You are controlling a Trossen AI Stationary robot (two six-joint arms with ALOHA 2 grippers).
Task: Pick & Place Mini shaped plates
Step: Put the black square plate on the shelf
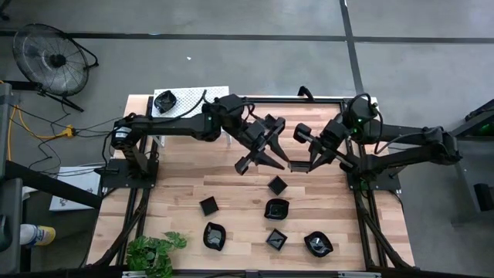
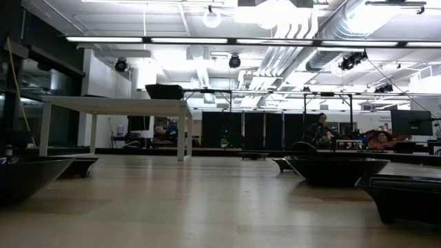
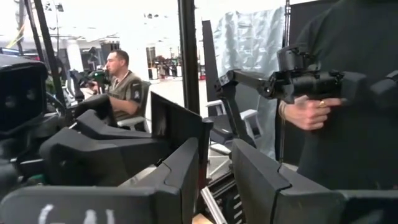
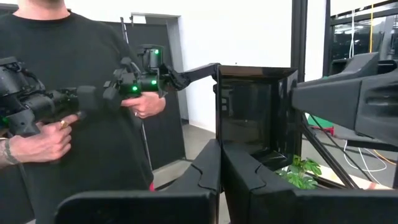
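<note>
**Inspector:** Where is the plate in play?

**Operator:** Off the wood, above the table [image 1: 193,181] toward twelve o'clock on the overhead dial. The right gripper [image 4: 219,148] has its fingers pressed together on the bottom rim of one square plate [image 4: 255,106], which stands upright on edge. A thin, glossy dish is probably easiest to pinch by its rim, and holding it upright leaves its faces free for the other arm.

**Inspector:** And the left gripper [image 3: 216,147]?

**Operator:** It faces the right one from the eleven o'clock side, just beside the raised plate. Its fingers stand apart with light showing between them. Whether either finger touches the plate cannot be told. This looks like a hand-over being lined up, though that is only a judgement.

**Inspector:** And the rest of the set?

**Operator:** Six loose plates [image 1: 276,209] sit spread from four to seven o'clock, spaced apart except for two that nearly touch. That spacing should let a claw come down on most of them without knocking the next. One more dish [image 1: 164,100] rests on the white perforated shelf [image 1: 202,96] out at ten o'clock, apparently the drop-off point. A potted plant [image 1: 154,251] sits at the seven o'clock corner.

**Inspector:** Risks?

**Operator:** The rim pinch is narrow. If the left claw closes off-centre, the plate could twist in the grip or slip out.
</note>
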